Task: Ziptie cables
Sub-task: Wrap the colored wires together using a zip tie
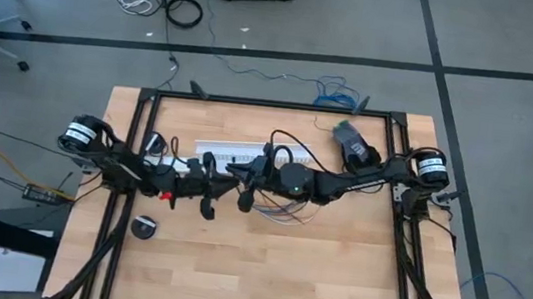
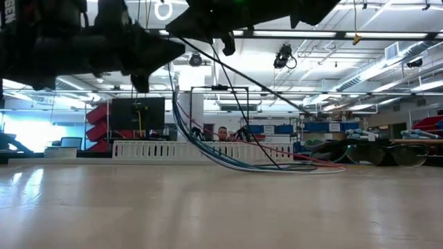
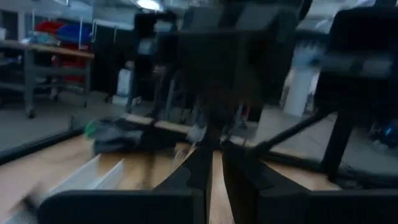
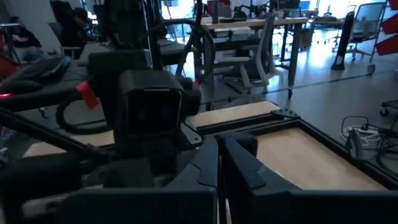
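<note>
Both grippers meet above mid-table, the left gripper [image 1: 228, 177] nearly closed and the right gripper [image 1: 249, 173] pressed shut, seemingly to cinch the ziptie, itself indiscernible, around the cables [image 2: 208, 149] lifted beside the white channel [image 2: 173, 150].

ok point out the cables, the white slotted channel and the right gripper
cables [image 2: 228, 163]: low view, on the bundle's low curve above the table.
white slotted channel [image 2: 149, 150]: low view, on its slotted side wall.
right gripper [image 4: 221, 163]: right wrist view, between its shut fingertips.
</note>
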